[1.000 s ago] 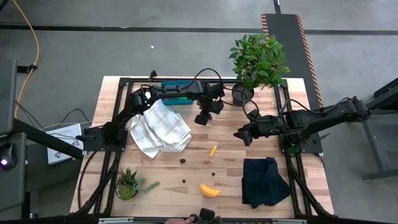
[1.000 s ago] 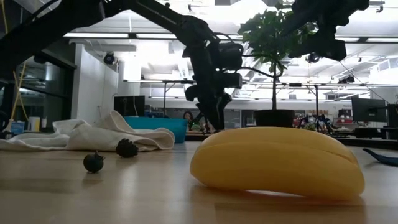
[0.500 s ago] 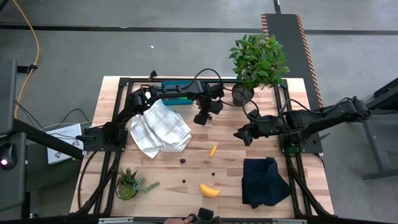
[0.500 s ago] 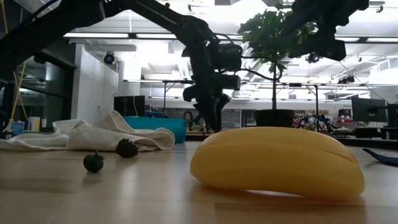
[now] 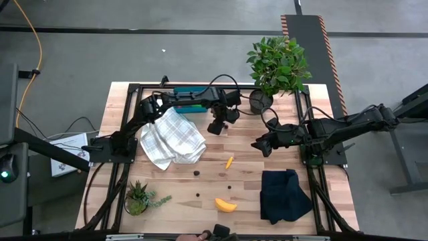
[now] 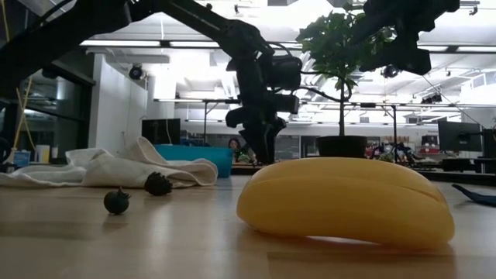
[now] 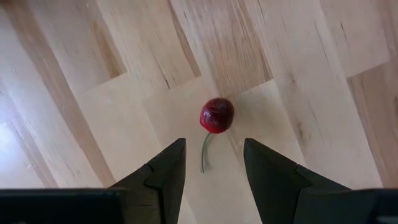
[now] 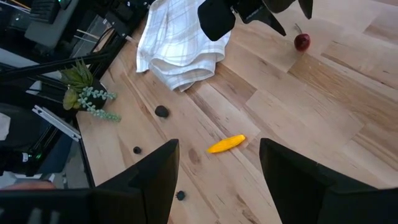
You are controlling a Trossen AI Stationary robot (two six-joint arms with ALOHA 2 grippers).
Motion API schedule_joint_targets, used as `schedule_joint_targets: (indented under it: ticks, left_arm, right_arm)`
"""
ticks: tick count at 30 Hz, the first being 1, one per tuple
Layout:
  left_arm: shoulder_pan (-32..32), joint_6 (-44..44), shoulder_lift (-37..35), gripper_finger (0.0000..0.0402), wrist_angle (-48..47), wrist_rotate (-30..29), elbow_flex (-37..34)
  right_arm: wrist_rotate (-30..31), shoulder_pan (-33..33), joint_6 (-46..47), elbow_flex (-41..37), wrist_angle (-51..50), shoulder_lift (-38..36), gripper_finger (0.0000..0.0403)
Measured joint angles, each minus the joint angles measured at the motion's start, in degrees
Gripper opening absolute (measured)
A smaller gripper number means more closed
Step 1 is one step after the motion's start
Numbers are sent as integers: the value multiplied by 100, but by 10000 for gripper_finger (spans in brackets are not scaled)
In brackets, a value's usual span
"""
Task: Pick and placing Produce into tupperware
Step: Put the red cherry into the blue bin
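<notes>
Directly below left claw (image 7: 214, 163): cherry (image 7: 216, 116).

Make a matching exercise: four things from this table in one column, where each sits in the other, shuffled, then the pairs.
1. cherry
2. banana
3. tupperware
4. black cloth

A. at the table's far edge, under the left arm
B. near edge, middle of the table
C. on bare wood below the open left gripper
D. near right corner, beside the frame

Pairs: 1-C, 2-B, 3-A, 4-D
</notes>
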Motion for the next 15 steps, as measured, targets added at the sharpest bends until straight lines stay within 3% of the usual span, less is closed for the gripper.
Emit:
schedule_joint_targets:
  ticks: [8, 15]
  left_arm:
    - [0, 57, 0, 150, -41, -26, -2]
    - [0, -33, 0, 150, -153, -66, -2]
  right_arm:
    - [19, 0, -122, 0, -4, 0, 215]
    - [614, 2, -771, 0, -86, 0, 215]
